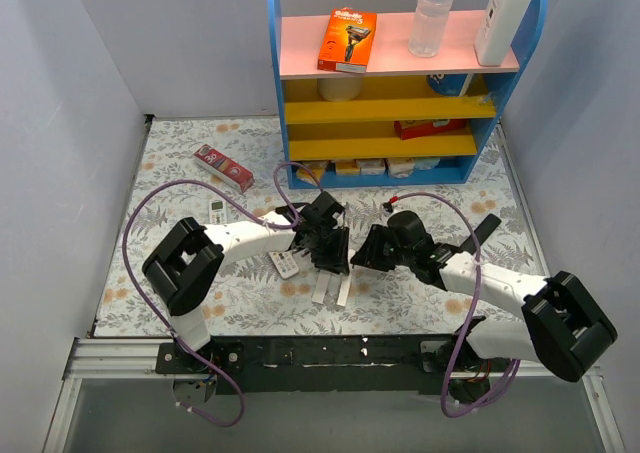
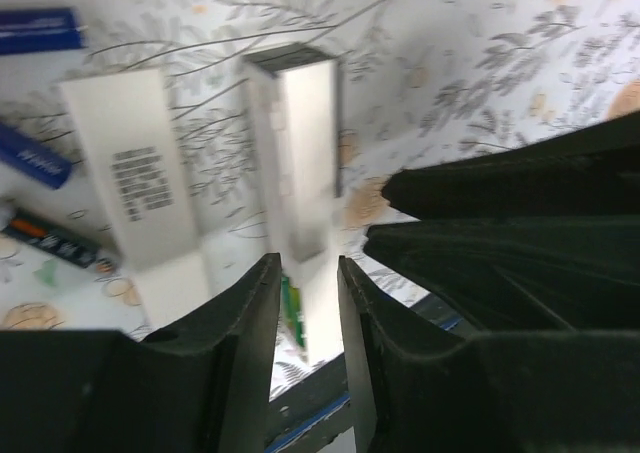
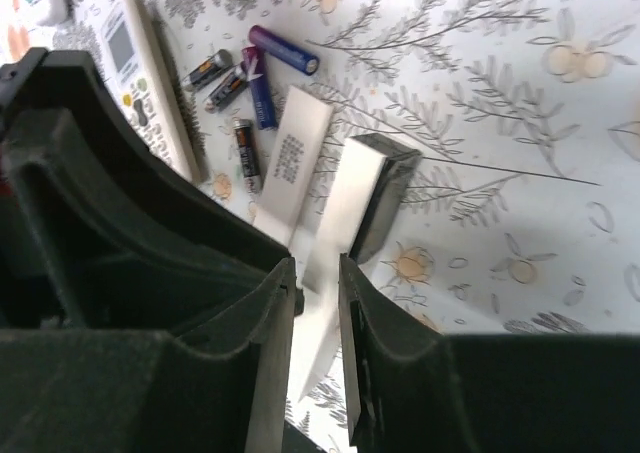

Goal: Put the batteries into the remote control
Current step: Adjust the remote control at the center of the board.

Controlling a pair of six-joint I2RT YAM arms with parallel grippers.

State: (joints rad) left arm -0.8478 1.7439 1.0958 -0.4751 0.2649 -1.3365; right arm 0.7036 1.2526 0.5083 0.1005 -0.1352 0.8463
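Left gripper (image 2: 308,263) sits narrow, 1 green battery (image 2: 291,315) in its gap; your right gripper (image 3: 317,263) narrow astride 1 remote (image 3: 358,195); both grips unclear. Its camera shows you 7 batteries (image 3: 257,88) clustered beyond, left.

A floral-patterned cloth (image 1: 170,148) covers the table, with plain grey walls (image 1: 60,123) on 3 sides. At the far edge stands a blue-sided shelf unit (image 1: 273,73) with a pink top board and 2 yellow shelves below it. On the top board lie an orange razor box (image 1: 347,40), a clear plastic bottle (image 1: 433,18) and a white bottle (image 1: 505,18), side by side. A red packet (image 1: 428,128) sits on the middle shelf, and small packets (image 1: 370,166), possibly soaps, line the bottom. A red box (image 1: 222,167) lies slantwise on the cloth, left of the unit.
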